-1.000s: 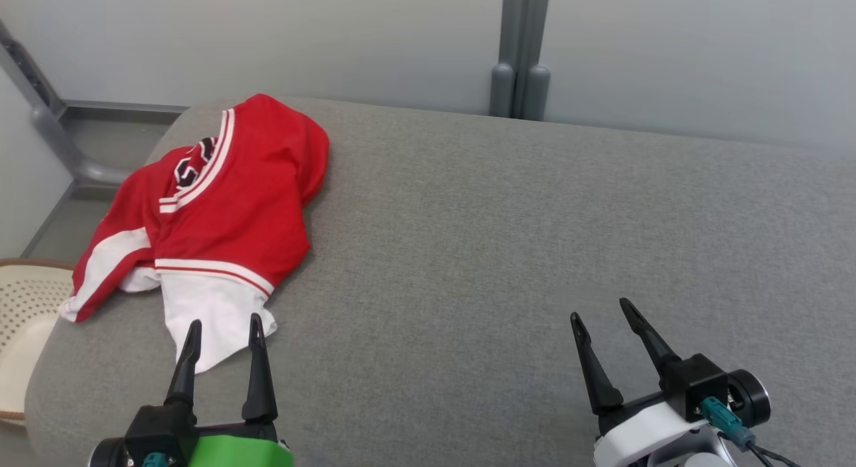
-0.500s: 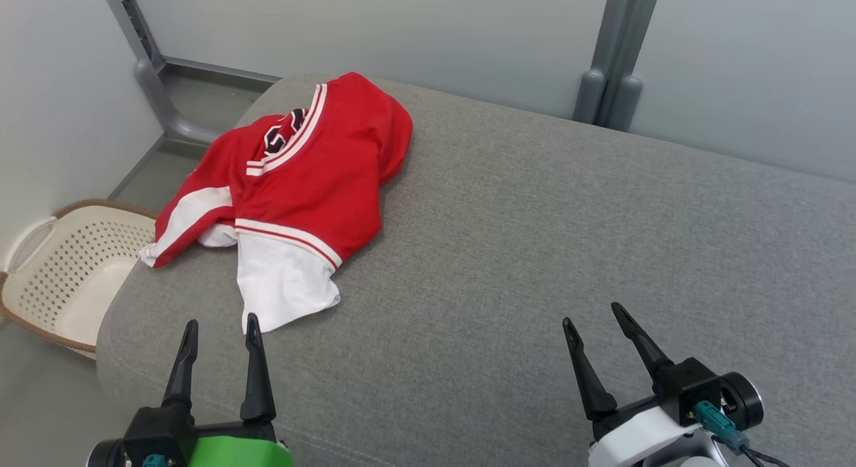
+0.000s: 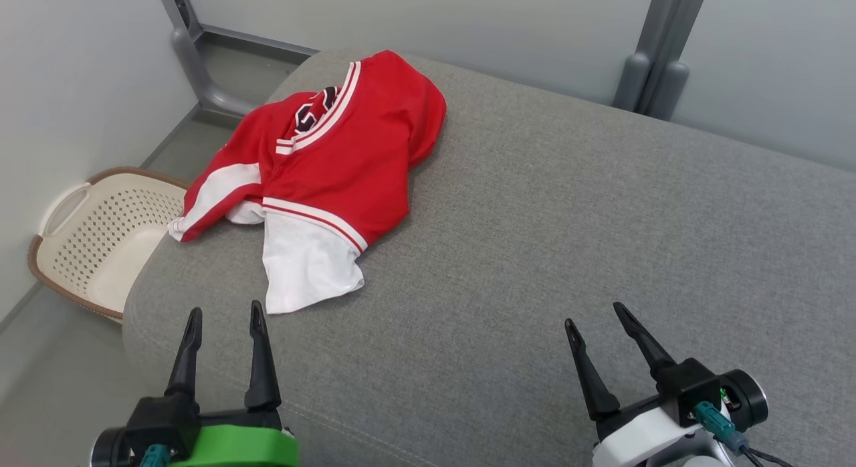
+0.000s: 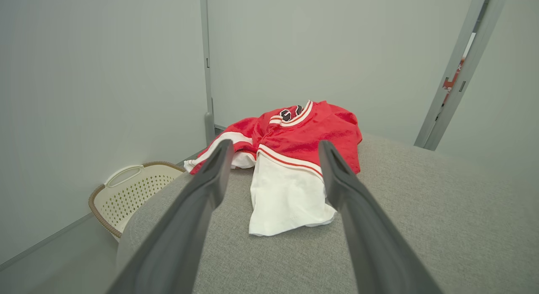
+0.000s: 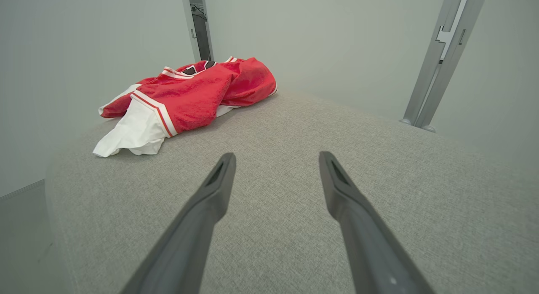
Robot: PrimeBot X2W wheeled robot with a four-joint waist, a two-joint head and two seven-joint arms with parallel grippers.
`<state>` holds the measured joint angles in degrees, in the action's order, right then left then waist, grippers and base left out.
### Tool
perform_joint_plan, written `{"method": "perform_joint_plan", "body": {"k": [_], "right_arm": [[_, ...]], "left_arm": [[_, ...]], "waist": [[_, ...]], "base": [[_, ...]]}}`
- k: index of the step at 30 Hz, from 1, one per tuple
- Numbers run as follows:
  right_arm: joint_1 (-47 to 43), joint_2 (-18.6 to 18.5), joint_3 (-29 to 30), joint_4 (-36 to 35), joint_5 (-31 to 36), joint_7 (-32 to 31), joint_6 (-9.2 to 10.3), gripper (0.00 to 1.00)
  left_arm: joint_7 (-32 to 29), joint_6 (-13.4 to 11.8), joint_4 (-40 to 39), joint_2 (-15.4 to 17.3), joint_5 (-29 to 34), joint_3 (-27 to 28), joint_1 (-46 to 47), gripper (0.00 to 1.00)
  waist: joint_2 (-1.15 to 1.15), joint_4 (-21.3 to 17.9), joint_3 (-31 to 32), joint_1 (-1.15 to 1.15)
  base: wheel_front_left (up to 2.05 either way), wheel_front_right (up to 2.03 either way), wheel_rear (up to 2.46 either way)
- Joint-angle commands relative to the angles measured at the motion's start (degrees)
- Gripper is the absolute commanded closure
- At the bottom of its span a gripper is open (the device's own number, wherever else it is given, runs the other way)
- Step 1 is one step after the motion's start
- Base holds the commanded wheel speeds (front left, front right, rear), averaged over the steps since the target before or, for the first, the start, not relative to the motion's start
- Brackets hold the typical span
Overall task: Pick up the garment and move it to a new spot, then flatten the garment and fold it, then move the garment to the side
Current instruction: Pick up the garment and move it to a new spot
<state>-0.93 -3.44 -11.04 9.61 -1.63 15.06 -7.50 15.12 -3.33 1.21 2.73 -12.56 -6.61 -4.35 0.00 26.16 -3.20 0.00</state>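
red and white garment lies crumpled at the grey cushion's far left corner.

Surface materials and finishes, cushion scene.
The jersey is creased red and white cloth with a faint sheen; the upholstered cushion is coarse grey woven fabric, matt. The laundry basket is smooth cream perforated plastic with a brown woven-look rim. The left gripper and right gripper have matt dark fingers. The far post is smooth and grey.
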Motion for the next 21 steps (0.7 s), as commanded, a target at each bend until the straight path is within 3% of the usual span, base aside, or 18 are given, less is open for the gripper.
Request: {"method": "perform_joint_plan", "body": {"k": [1, 10, 14, 21], "right_arm": [[0.72, -0.77, -0.06, -0.28, 0.6, 0.18, 0.02, 0.0], [4.46, -6.18, 0.38, -1.95, 1.32, 0.18, 0.03, 0.0], [5.76, -8.84, 0.89, -3.01, 1.53, 0.18, 0.03, 0.0], [7.33, -11.89, 2.59, -4.97, 1.86, 0.18, 0.03, 0.0]], "left_arm": [[0.06, -0.32, -0.4, 0.29, -0.17, -0.13, 1.87, 0.0], [0.06, 1.42, 1.51, 0.26, 2.24, 2.37, 16.35, 0.0], [0.03, 3.36, 9.5, 0.36, 3.18, 4.69, 24.97, 0.0], [-1.52, 6.83, 31.32, 3.71, 1.87, 6.8, 42.12, 0.0]], "waist": [[0.0, 0.07, -1.87, 0.0], [0.0, -1.62, -12.6, 0.0], [0.0, -2.77, -17.01, 0.0], [0.0, -4.83, -23.17, 0.0]], "base": [[0.0, 0.0, 0.0], [0.0, 0.0, 0.0], [0.0, 0.0, 0.0], [0.0, 0.0, 0.0]]}}
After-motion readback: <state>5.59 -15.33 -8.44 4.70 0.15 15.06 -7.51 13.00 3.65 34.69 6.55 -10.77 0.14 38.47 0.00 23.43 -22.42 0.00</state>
